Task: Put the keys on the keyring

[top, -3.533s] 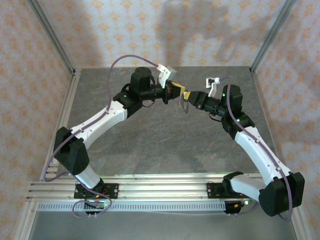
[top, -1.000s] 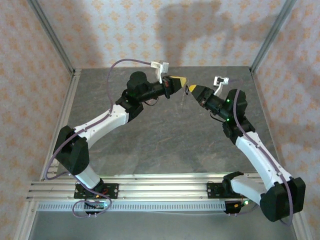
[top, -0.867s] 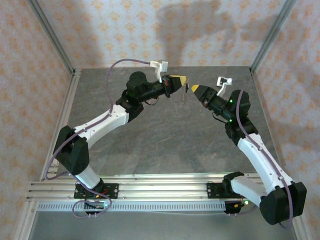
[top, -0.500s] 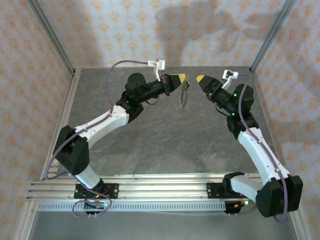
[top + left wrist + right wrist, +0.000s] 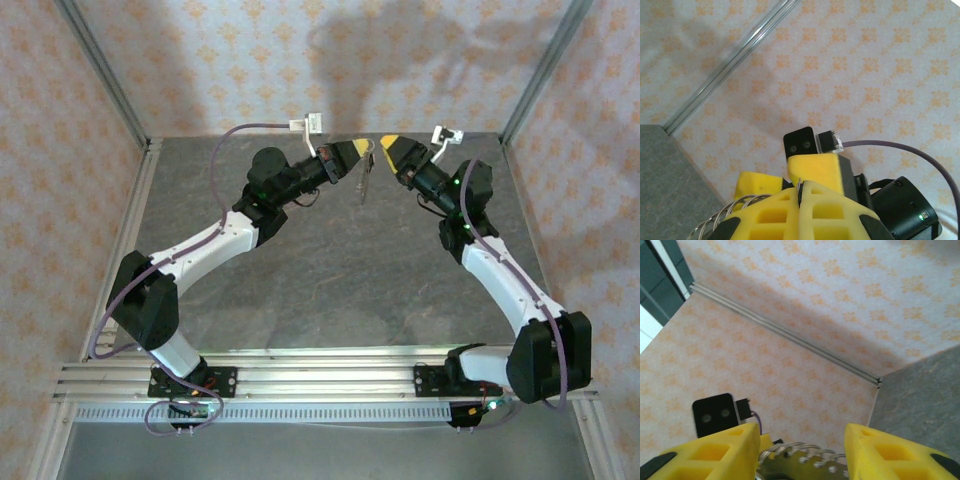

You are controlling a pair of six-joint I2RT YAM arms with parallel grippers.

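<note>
My left gripper (image 5: 358, 153) is raised over the back of the table, shut on the keyring (image 5: 364, 181), which hangs from its tips as a thin loop. In the left wrist view, a thin metal edge is pinched between the closed yellow pads (image 5: 812, 210). Silvery wire coils of the keyring (image 5: 732, 209) stick out to the left. My right gripper (image 5: 391, 148) faces the left one from the right and is open. In the right wrist view, the keyring (image 5: 807, 456) lies between my right gripper's (image 5: 802, 452) spread fingers without touching either. The keys are hidden.
Grey stone-look table (image 5: 330, 270) inside patterned walls with metal corner posts (image 5: 545, 65). A purple cable (image 5: 245, 132) arcs over the left arm. Both arms reach toward the back wall, their wrists close together.
The right gripper drew back, then rose and swung left toward the left gripper, and its jaws opened. The left gripper lifted slightly, and the keyring came to hang between the two.
</note>
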